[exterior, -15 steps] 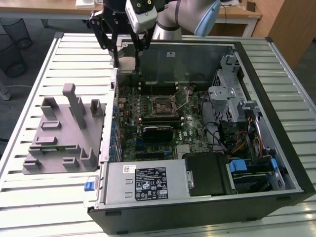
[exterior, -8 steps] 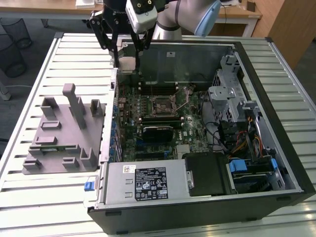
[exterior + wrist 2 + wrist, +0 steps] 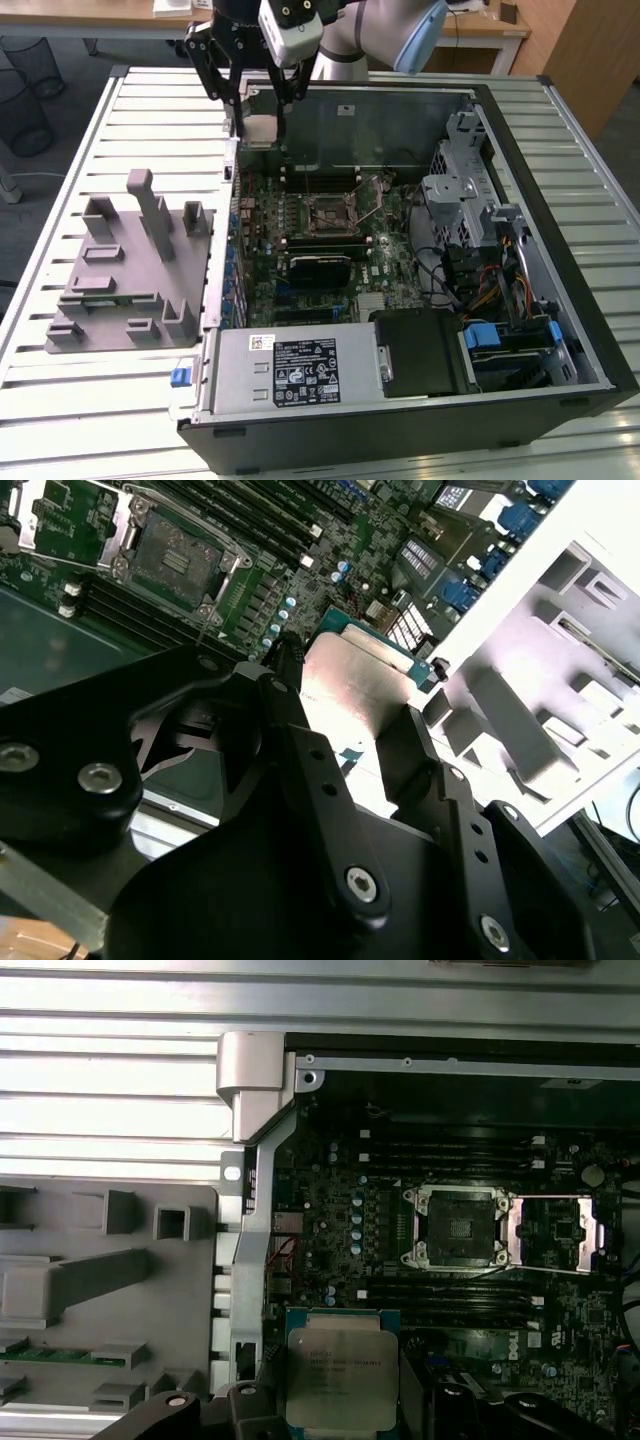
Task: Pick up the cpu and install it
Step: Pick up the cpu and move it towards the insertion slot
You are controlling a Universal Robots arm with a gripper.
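Care in this carry probably means keeping the cpu [image 3: 340, 1380], clamped by its edges in the gripper's [image 3: 345, 1410] narrowed jaws over the motherboard's [image 3: 330, 1230] edge, level and squared to the open socket [image 3: 458, 1225], which lies well apart.

The cpu [image 3: 340, 1375] has a silvery top and a green rim. The gripper [image 3: 350, 725] is black. The motherboard [image 3: 262, 250] is green, and its socket [image 3: 458, 1226] is black in a silvery frame. The parts holder [image 3: 120, 270] is plain grey, the ribbed surface [image 3: 90, 140] whitish, and the computer case [image 3: 400, 440] black.
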